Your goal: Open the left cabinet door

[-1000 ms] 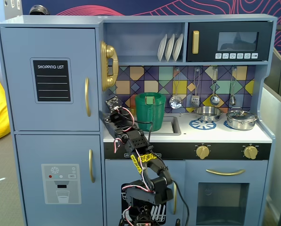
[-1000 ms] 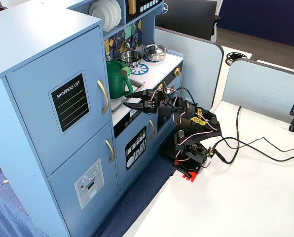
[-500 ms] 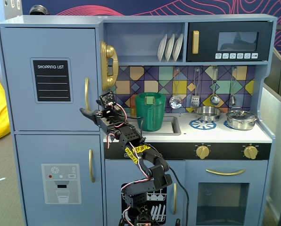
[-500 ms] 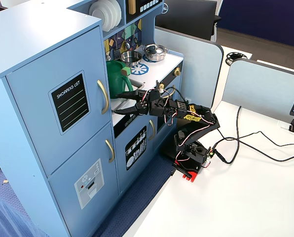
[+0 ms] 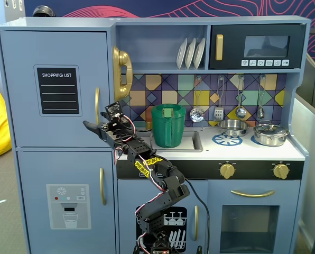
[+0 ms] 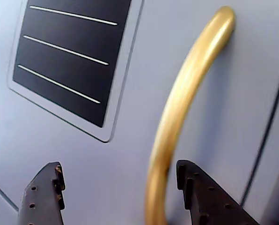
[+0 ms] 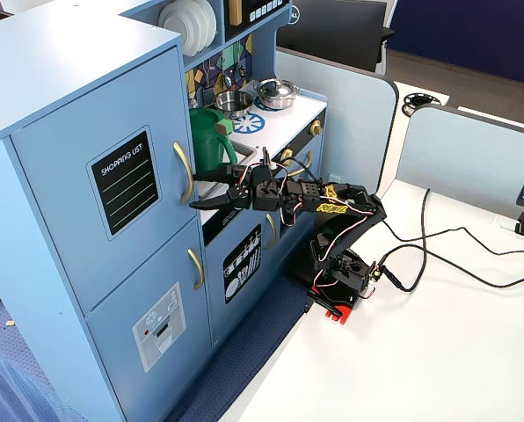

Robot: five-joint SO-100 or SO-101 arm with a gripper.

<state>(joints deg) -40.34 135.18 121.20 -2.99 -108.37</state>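
Approach is the step in hand: gripper [image 6: 118,187], spread wide at the wrist view's bottom edge, straddles the gold handle [image 6: 177,112] of the closed left cabinet door [image 5: 54,87] at upper left, so next it likely must pinch and pull.

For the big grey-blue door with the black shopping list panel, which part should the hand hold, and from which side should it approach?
Grip the curved gold bar handle near its lower end, coming straight at the front of the grey-blue door. The bar bows away from the door, so a finger can probably slip behind it. In the wrist view the open hand already has the bar between its fingers.
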